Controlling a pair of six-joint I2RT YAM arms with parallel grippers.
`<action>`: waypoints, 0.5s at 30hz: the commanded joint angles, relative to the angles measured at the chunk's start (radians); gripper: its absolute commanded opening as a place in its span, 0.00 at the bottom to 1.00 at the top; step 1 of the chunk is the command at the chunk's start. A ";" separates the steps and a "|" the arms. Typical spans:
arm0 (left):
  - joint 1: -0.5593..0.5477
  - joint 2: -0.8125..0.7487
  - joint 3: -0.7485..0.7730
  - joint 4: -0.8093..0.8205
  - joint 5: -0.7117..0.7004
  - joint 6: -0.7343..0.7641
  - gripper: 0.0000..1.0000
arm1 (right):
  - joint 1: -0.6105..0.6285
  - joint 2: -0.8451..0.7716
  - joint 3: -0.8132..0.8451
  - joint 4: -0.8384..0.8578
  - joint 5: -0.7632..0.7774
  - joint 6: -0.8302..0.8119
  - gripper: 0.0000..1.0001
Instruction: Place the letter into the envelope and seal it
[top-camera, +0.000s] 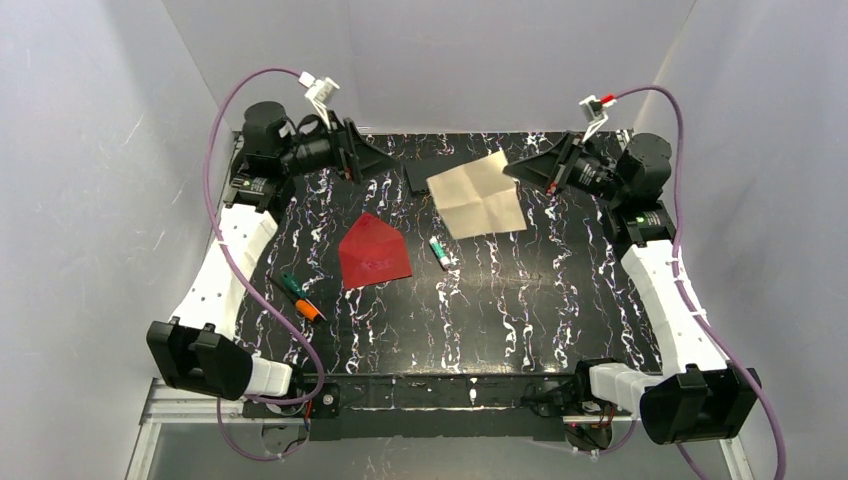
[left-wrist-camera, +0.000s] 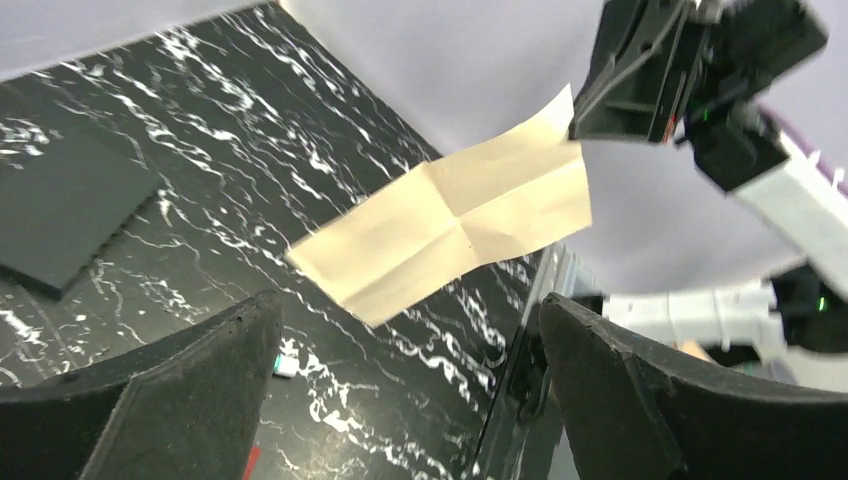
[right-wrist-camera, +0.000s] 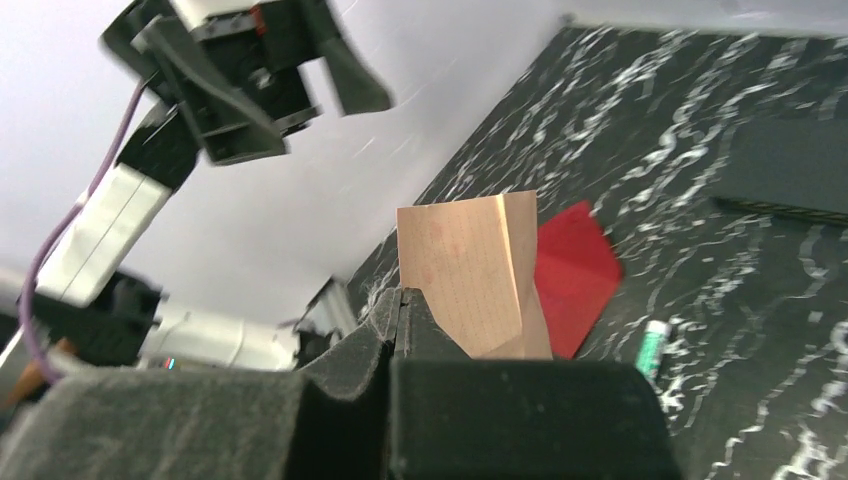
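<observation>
Far left: left gripper (left-wrist-camera: 410, 310) spread wide, holding nothing, pointed right toward the letter. Nearer and slightly right: the envelope (top-camera: 373, 252), flat on the table (top-camera: 560, 300), point toward the far side, nothing visible inside, closer to the left arm. Right of it: small green-and-white tube (top-camera: 438, 251). Farther right: the letter (top-camera: 477, 195), creased, lifted off the table, long axis running left and near from its pinched corner. Right gripper (right-wrist-camera: 402, 305) pressed shut on that corner. Envelope left and near of the letter, so probably a carry that way.

The envelope (top-camera: 373, 252) lies on the table (top-camera: 560, 300), a small tube (top-camera: 438, 251) just right of it and the letter (top-camera: 478, 194) behind both.
</observation>
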 joint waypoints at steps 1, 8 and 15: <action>-0.059 -0.059 -0.067 0.013 0.117 0.236 0.98 | 0.079 0.010 0.055 -0.067 -0.179 -0.067 0.01; -0.150 -0.072 -0.173 0.054 0.242 0.278 0.98 | 0.192 0.039 0.109 -0.138 -0.238 -0.117 0.01; -0.158 -0.093 -0.253 0.101 0.350 0.251 0.98 | 0.227 0.095 0.172 -0.138 -0.260 -0.123 0.01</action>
